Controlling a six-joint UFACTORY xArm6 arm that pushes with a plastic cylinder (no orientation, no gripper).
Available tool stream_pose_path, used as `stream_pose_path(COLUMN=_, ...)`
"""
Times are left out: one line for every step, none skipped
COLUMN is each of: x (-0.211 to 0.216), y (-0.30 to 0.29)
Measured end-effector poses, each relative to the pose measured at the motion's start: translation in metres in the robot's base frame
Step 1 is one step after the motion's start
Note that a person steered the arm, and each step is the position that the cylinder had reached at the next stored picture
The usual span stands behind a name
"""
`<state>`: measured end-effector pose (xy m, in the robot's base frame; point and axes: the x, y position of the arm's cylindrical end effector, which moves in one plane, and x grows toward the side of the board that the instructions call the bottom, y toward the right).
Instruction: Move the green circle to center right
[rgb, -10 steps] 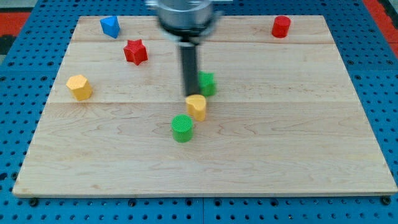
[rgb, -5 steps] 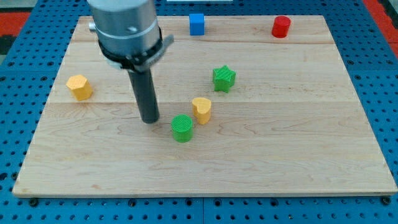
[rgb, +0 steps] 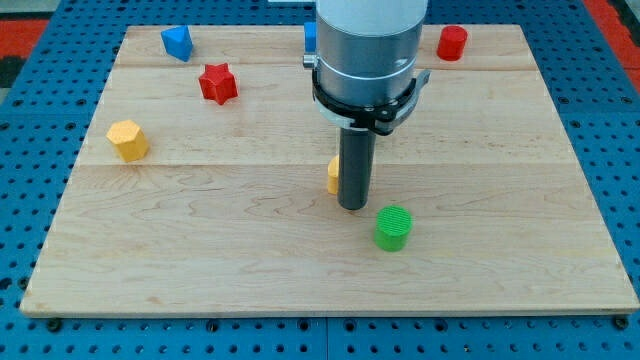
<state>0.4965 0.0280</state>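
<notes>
The green circle (rgb: 393, 227), a short ribbed cylinder, stands on the wooden board (rgb: 200, 250) a little right of and below the board's middle. My tip (rgb: 352, 206) rests on the board just up and to the left of it, a small gap apart. A yellow block (rgb: 332, 175) is mostly hidden behind the rod, only its left edge showing. The green star is not visible; the arm's body covers that area.
A yellow hexagon (rgb: 127, 139) sits at the left. A red star (rgb: 217, 83) and a blue block (rgb: 177, 42) are at the upper left. A second blue block (rgb: 310, 37) peeks out behind the arm. A red cylinder (rgb: 452, 42) is at the upper right.
The green circle has slid rightward and slightly down. My tip has moved from its left side to just upper left of its new spot. The arm now hides the green star.
</notes>
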Motion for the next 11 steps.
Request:
stream_pose_path(x=0.029, y=-0.002)
stream_pose_path(x=0.051, y=0.02)
stream_pose_path(x=0.055, y=0.077)
stream_pose_path(x=0.039, y=0.094)
stream_pose_path(x=0.034, y=0.117)
stream_pose_path(x=0.0, y=0.146)
stream_pose_path(x=-0.02, y=0.158)
stream_pose_path(x=-0.065, y=0.17)
stream_pose_path(x=-0.046, y=0.165)
stream_pose_path(x=-0.033, y=0.195)
stream_pose_path(x=-0.06, y=0.196)
